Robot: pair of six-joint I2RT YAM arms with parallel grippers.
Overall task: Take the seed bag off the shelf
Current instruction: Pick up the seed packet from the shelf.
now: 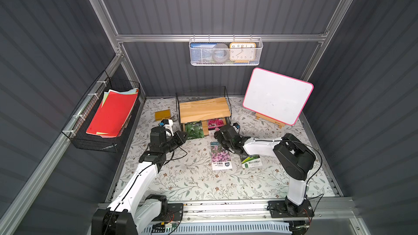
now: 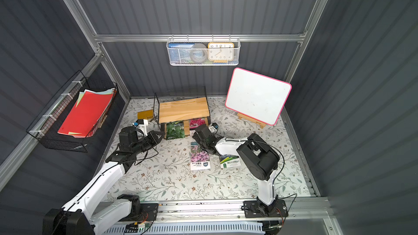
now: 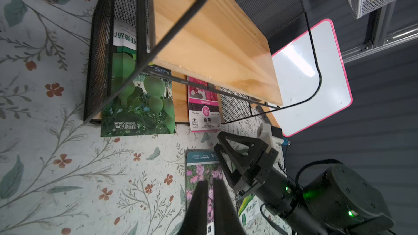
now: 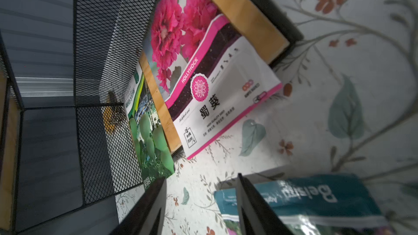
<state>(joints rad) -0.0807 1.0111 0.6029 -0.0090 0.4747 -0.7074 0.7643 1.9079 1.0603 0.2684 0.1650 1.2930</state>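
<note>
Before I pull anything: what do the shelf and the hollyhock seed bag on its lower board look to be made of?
The shelf: pale wooden boards, grain lines visible, smooth finish; thin black frame and mesh, likely painted metal. The hollyhock seed bag: printed packet with slight sheen, probably plastic film or coated paper.

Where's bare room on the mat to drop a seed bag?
Free: mat front, between the arm bases; the strip right of the right arm; top board of the shelf. Crowded before the shelf: gourd seed bag, hollyhock seed bag, purple-flower seed bag, left pincer, right pincer.
</note>
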